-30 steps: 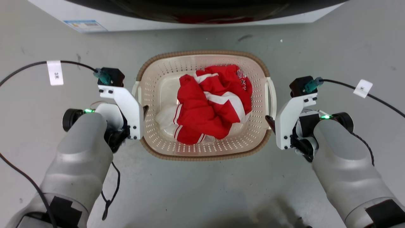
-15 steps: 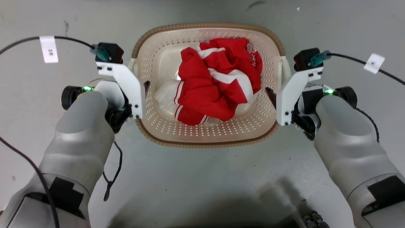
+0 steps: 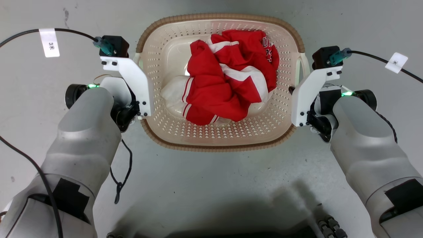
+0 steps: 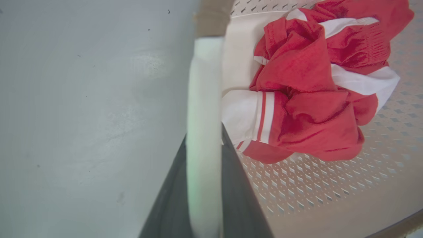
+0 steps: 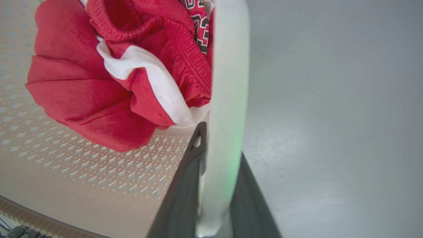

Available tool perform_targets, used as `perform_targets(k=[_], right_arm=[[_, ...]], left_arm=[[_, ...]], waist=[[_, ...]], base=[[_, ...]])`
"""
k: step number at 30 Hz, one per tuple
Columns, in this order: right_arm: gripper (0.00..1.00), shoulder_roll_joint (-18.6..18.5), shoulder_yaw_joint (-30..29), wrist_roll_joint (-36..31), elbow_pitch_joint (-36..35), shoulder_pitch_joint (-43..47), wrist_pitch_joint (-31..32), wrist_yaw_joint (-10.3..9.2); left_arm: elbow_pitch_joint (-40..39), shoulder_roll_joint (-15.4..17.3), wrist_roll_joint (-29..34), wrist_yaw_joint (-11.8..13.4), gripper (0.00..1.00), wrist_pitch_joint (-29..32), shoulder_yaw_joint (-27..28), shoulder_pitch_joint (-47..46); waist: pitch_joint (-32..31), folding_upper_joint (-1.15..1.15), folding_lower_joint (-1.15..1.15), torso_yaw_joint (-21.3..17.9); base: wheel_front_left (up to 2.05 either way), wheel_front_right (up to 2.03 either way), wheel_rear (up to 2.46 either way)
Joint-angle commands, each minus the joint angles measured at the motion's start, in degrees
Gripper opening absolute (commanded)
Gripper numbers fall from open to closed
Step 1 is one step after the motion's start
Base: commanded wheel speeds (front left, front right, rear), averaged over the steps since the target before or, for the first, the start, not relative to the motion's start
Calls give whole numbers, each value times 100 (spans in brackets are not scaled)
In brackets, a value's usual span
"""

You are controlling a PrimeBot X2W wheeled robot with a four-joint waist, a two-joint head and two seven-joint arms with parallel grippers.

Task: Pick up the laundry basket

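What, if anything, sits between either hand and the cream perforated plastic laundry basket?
Nothing visible. The left hand is shut on the white left side handle of the cream, brown-rimmed laundry basket, the right hand on its white right side handle. The red and white clothes lie inside it.

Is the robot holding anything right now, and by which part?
Yes, the laundry basket: the left gripper is shut on its white left handle, the right gripper on its white right handle.
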Motion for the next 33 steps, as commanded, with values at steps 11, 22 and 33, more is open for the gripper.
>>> perform_targets(k=[11,22,33], right_arm=[[0,95,597,607,-155,33,724,36],[0,133,1060,1278,-244,334,1743,47],[0,150,1313,1810,-132,691,2599,48]], left_arm=[[95,-98,-466,-17,0,663,-326,94],[145,-231,-927,-37,0,1463,-522,444],[156,-301,-1422,-38,0,2127,-595,845]], waist=[[-541,0,0,-42],[-1678,0,0,-22],[-2883,0,0,42]], base=[[0,0,0],[0,0,0],[0,0,0]])
